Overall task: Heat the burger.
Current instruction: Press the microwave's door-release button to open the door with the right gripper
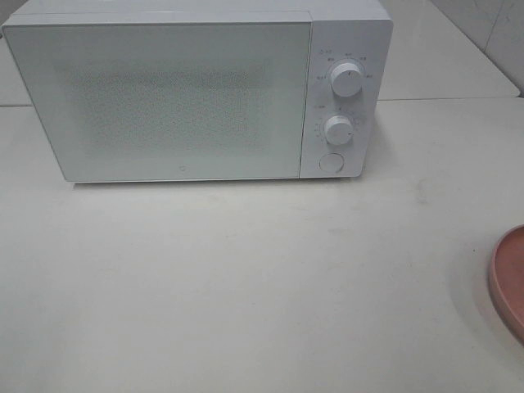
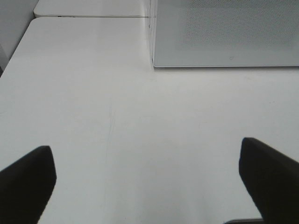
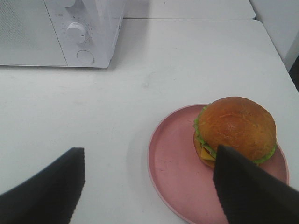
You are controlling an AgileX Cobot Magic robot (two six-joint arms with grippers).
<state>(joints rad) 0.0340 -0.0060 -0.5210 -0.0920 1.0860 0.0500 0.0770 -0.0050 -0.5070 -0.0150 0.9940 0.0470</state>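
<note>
The burger (image 3: 236, 127), with a glossy brown bun, green lettuce and a yellow cheese corner, sits on a pink plate (image 3: 177, 168) in the right wrist view. My right gripper (image 3: 147, 186) is open above the table, one finger in front of the burger's near side, the other over bare table; nothing is held. In the high view only the plate's rim (image 1: 509, 278) shows at the right edge, and neither arm appears. My left gripper (image 2: 147, 179) is open over bare white table, facing the microwave (image 2: 224, 35).
A white microwave (image 1: 196, 90) stands at the back with its door shut, two knobs (image 1: 347, 82) and a round button (image 1: 331, 162) on its right panel. A table seam runs behind it.
</note>
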